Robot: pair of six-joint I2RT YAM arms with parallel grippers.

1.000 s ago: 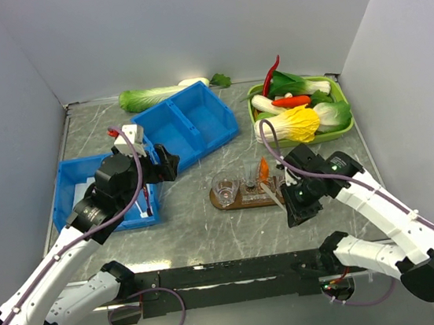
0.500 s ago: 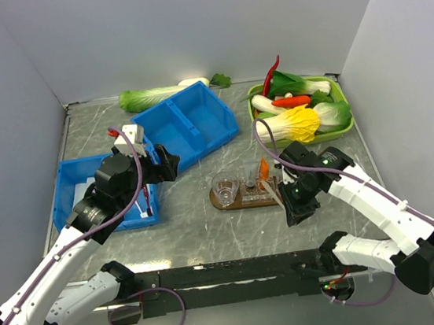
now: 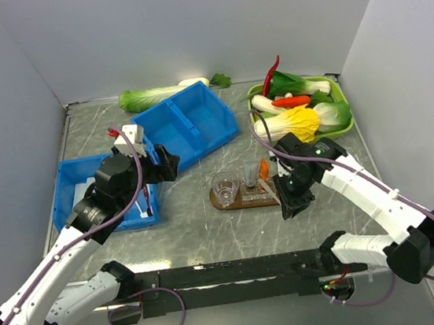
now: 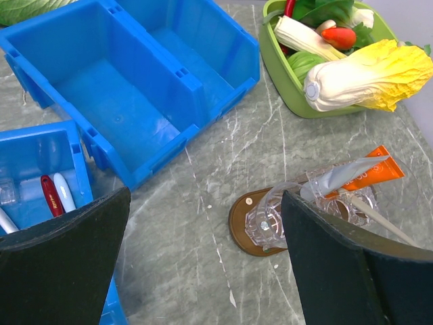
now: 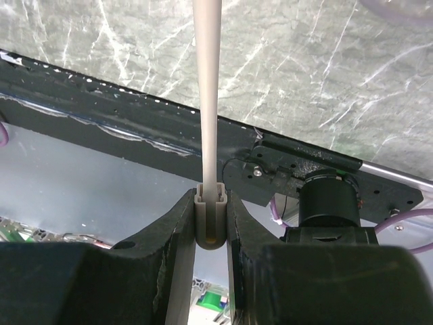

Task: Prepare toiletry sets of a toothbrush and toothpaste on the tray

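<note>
The dark-brown tray (image 3: pixel 219 201) lies mid-table and carries clear cups (image 3: pixel 224 187). An orange-ended toothpaste tube (image 3: pixel 263 168) leans in a cup at its right part. My right gripper (image 3: pixel 290 199) is shut on the end of a white toothbrush (image 5: pixel 208 88), whose handle slants across the tray's right end (image 3: pixel 270 192). My left gripper (image 3: pixel 166 165) hangs open and holds nothing, left of the tray. In the left wrist view the tray (image 4: pixel 241 227), a cup (image 4: pixel 269 215) and the tube (image 4: pixel 357 175) show at and beyond the tip of its right finger. A red brush (image 4: pixel 49 195) lies in the near blue bin.
A two-compartment blue bin (image 3: pixel 185 123) sits behind the left gripper, and a lower blue bin (image 3: pixel 79 197) lies at the left. A green tray of vegetables (image 3: pixel 303 112) stands back right. A long cabbage (image 3: pixel 150 98) lies by the back wall.
My right arm has shifted slightly left and toward the tray, carrying the white toothbrush. The left arm has not moved.
</note>
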